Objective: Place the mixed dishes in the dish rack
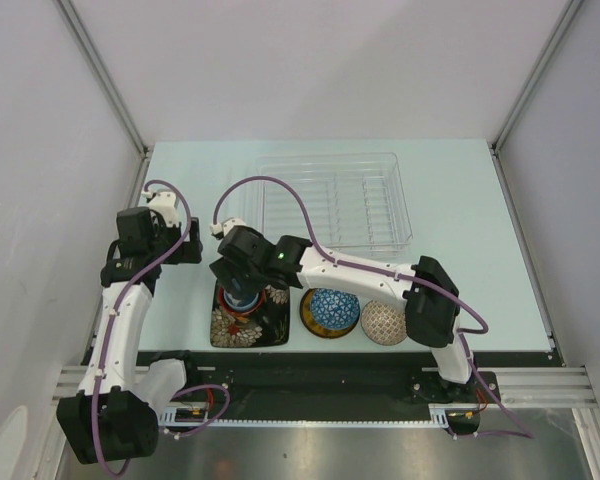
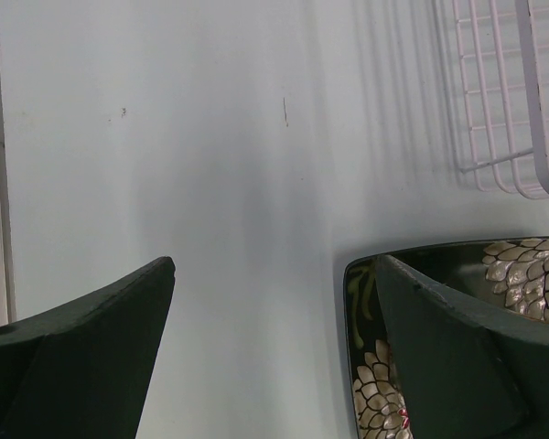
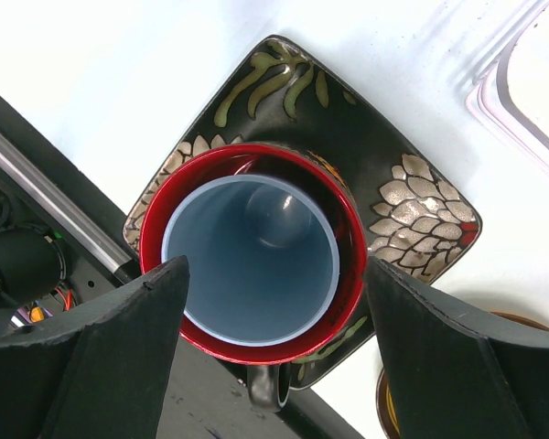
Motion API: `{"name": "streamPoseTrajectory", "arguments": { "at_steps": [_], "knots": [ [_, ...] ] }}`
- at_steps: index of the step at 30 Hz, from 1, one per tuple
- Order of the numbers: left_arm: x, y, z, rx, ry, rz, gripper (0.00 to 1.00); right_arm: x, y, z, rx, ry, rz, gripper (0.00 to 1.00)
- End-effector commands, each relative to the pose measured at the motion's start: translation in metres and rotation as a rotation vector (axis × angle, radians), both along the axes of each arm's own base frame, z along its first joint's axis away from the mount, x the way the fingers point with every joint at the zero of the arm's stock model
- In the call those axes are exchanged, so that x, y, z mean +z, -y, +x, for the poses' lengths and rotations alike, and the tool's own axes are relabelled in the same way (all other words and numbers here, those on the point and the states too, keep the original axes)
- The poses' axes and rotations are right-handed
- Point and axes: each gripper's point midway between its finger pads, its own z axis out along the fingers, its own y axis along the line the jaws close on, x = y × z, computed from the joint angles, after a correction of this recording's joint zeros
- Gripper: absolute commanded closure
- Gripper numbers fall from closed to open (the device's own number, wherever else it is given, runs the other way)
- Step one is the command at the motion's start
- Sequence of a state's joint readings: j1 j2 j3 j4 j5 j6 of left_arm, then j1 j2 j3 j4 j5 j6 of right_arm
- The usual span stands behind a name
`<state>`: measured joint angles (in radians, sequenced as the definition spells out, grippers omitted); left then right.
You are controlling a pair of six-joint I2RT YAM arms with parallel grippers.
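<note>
The right gripper (image 3: 274, 274) hangs over the near left part of the table (image 2: 210, 137). Its two fingers (image 3: 101, 357) are wide apart and hold nothing. One finger is on each side of the dark floral red-lined mug (image 3: 256, 160).

I think the job right now is to grab the mug. To do it well, the gripper should go straight down and keep the mug in the middle. Both fingers should touch the sides at the same time. The squeeze should be soft, because a mug is hard and slippery. The mug's handle points to the near edge, so the fingers should miss it. Then the lift should go straight up, so the plate below does not slide. The mug should not tip, or the cup inside may fall out.

Here is what sits in what. By the near edge, the pale blue cup (image 3: 247, 265) stands inside the mug. The cup looks empty. The mug stands on the black square floral plate (image 3: 412, 210). Just to the right, the blue patterned bowl (image 1: 333, 307) sits on the yellow round saucer (image 1: 306, 319). Beside it, the brownish patterned bowl (image 1: 384, 321) sits on the table alone.

A little farther, the left gripper (image 2: 274, 265) waits above the table by the plate's left side. Its fingers are wide apart too, with nothing between them.

Farthest away, the clear dish rack (image 1: 330, 205) sits by the far edge. No dish is in it yet.
</note>
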<state>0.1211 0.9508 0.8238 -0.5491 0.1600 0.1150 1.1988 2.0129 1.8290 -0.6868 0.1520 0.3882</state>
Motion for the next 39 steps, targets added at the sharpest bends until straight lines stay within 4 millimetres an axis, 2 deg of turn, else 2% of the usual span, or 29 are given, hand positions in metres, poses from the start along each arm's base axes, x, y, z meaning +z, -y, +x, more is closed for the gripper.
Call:
{"name": "streamPoseTrajectory", "arguments": {
  "at_steps": [1,26,39],
  "knots": [
    [0.008,-0.003,0.005,-0.003,0.042,0.015,0.04,0.001,0.0,-0.008,0.018,-0.026,0.012,0.18],
    [0.006,-0.005,0.004,0.003,0.043,0.019,0.04,0.008,-0.013,-0.031,0.069,-0.003,-0.003,0.21],
    [0.005,-0.005,0.003,0.003,0.045,0.022,0.04,0.014,-0.014,-0.027,0.072,0.057,-0.04,0.21]
  ]
}}
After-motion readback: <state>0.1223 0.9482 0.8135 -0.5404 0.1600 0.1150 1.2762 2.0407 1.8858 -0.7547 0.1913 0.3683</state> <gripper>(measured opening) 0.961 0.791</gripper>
